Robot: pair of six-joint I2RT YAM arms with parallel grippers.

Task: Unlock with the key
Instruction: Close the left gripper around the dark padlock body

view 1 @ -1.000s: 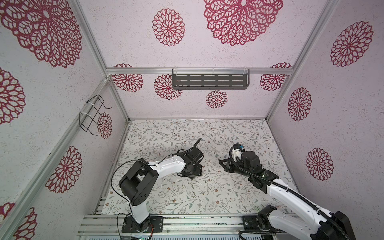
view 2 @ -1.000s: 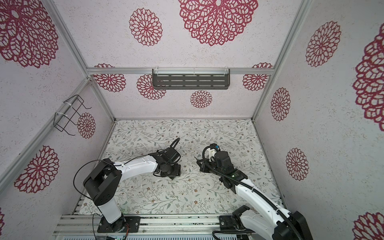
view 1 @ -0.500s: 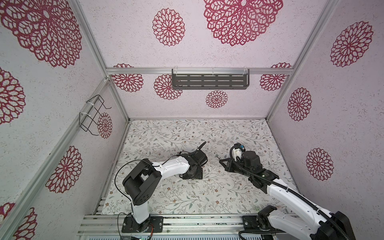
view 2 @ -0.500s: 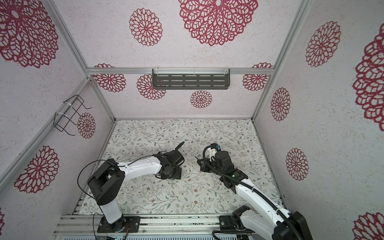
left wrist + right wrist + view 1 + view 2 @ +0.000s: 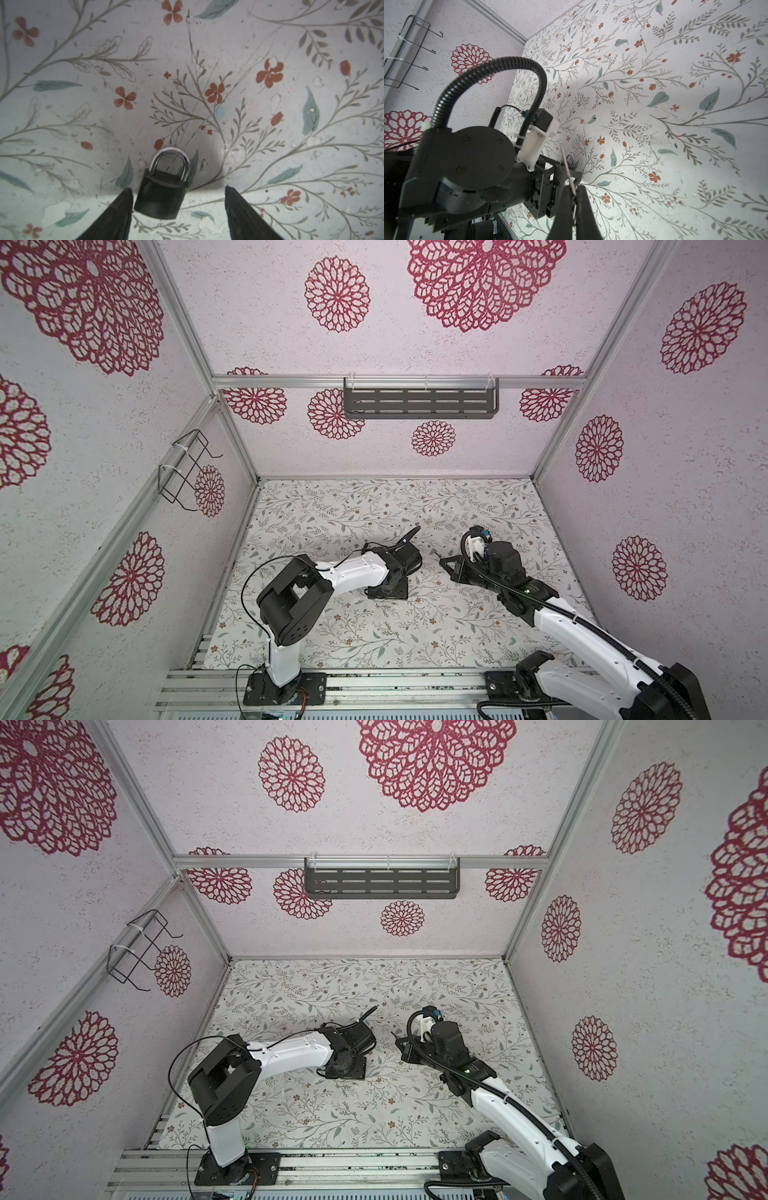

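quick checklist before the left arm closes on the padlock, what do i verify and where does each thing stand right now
1. padlock between the jaws of the left gripper: ok, though off centre, close to one finger.
2. left jaws wide enough: ok, open with a clear gap on the far side.
3. key secure in the right gripper: ok, shut on it, blade sticking out.
4. shackle seated in the body: ok, both legs in.
5. keyhole turned toward the key: cannot tell, hidden in every view.
6. grippers apart: ok, bare table shows between them in both top views.
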